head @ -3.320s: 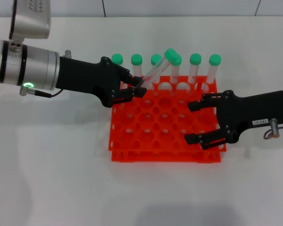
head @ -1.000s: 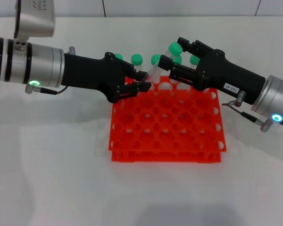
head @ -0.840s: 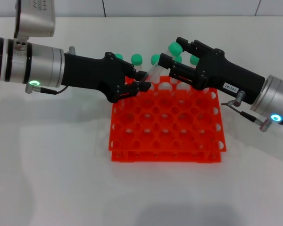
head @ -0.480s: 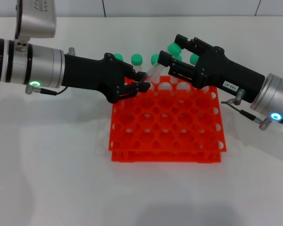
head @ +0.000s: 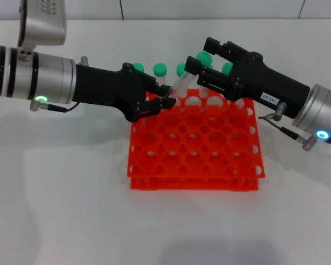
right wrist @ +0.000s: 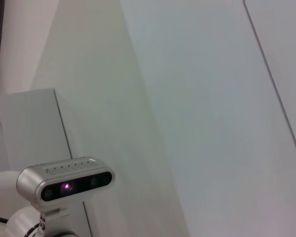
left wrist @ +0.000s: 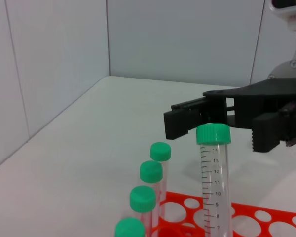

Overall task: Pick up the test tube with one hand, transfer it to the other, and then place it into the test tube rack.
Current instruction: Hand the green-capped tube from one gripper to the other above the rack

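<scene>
The left pincer (head: pixel 164 99) is clamped on the lower end of the test tube (head: pixel 182 81), holding it tilted in the air over the back edge of the test tube rack (head: pixel 196 144), cap end up and angled toward the robot's right. The right pincer (head: pixel 197 62), the one with the white label, has its fingers spread and set on either side of the tube's green cap; in the left wrist view the black fingers (left wrist: pixel 187 122) sit just behind the cap, and I cannot tell whether they touch it.

So the pick-up looks done and the handover is at its midpoint: the receiving pincer brackets the tube but has not closed on it. What remains, by my reading, is for the right pincer to close, the left to let go, and the tube to go down into a hole of the rack.

The other green-capped tubes (head: pixel 160 69) stand upright in the rack's back row, directly below and behind the handover, close enough that either pincer could knock a cap. The rows nearer the robot are open holes. The rack rests on the white bench (head: pixel 66 193).
</scene>
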Robot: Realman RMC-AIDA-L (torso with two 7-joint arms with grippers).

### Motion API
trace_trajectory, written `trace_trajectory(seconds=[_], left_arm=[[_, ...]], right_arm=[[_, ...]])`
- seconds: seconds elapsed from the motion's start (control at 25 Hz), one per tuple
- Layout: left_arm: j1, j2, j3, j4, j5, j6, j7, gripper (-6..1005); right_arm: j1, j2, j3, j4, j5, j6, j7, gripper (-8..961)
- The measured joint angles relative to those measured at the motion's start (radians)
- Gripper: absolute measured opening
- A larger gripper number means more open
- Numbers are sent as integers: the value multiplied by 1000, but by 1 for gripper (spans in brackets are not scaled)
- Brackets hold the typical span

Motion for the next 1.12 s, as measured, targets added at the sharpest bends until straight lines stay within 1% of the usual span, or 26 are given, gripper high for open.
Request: trace_trajectory(seconds=[0.36, 0.72, 0.92, 1.12], left_arm=[[0, -6, 0, 1, 0, 1, 3, 278], [3, -8, 0, 1, 1, 4, 12, 283], [8, -10, 0, 3, -3, 6, 1, 285], [2, -11, 0, 10, -5, 3, -86, 288]], right_arm=[[8, 0, -17, 4, 0, 3, 0, 601], [8, 0, -21, 7, 2, -1, -1, 407], [7, 0, -21, 8, 2, -2, -1, 258], [7, 0, -22, 9, 3, -4, -1, 262]])
